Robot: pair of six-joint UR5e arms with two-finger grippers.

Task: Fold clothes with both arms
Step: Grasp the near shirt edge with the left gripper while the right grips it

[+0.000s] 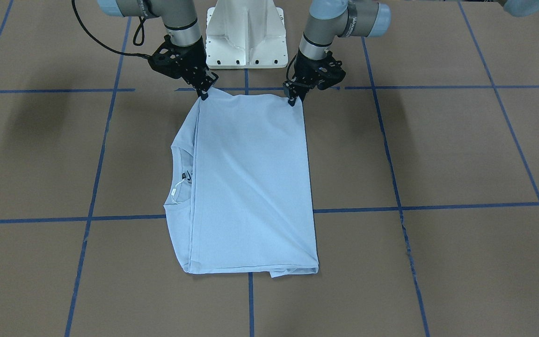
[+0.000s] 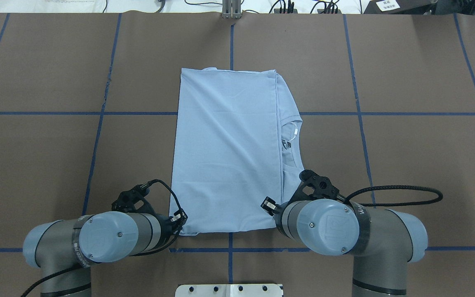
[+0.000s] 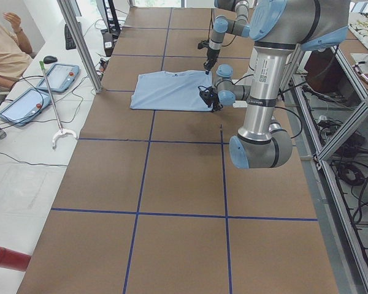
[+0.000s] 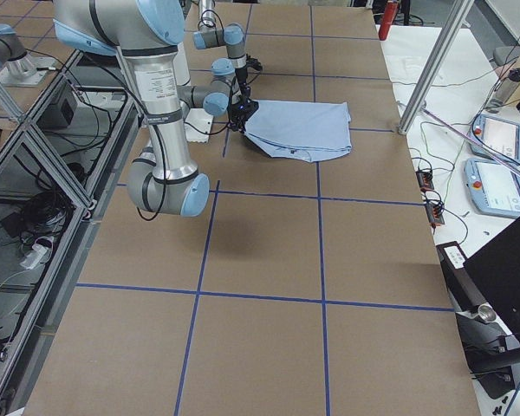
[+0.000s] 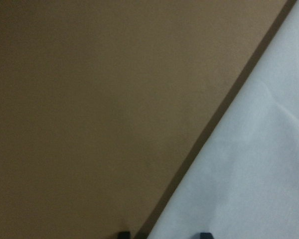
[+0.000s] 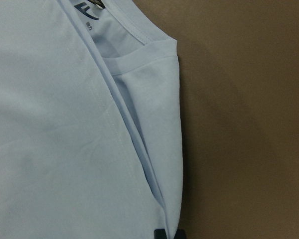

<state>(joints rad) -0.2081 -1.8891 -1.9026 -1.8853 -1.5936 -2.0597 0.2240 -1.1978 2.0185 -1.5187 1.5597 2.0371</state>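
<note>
The brown bench [image 1: 438, 154] carries the folded light blue T-shirt [image 1: 251, 187] at centre frame in the front-facing view. At the shirt's upper-left corner the right tool [image 1: 203, 95] is clenched on the cloth. At the upper-right corner the left tool [image 1: 292, 99] straddles the edge, tips apart.

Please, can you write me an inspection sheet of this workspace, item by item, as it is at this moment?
Surface: brown table with a blue tape grid.
Job's things: light blue T-shirt lies folded and flat; collar and dark label are exposed on the robot's right side.
Clutter: nothing seen.
Grippers: right gripper is shut on one shirt corner nearest the base; left gripper is at the other, with fingertips apart in its wrist view.
Cables: black cable loops off the right wrist, clear of the shirt.
Surroundings: white pedestal; a person seated by a tablet-like screen.
</note>
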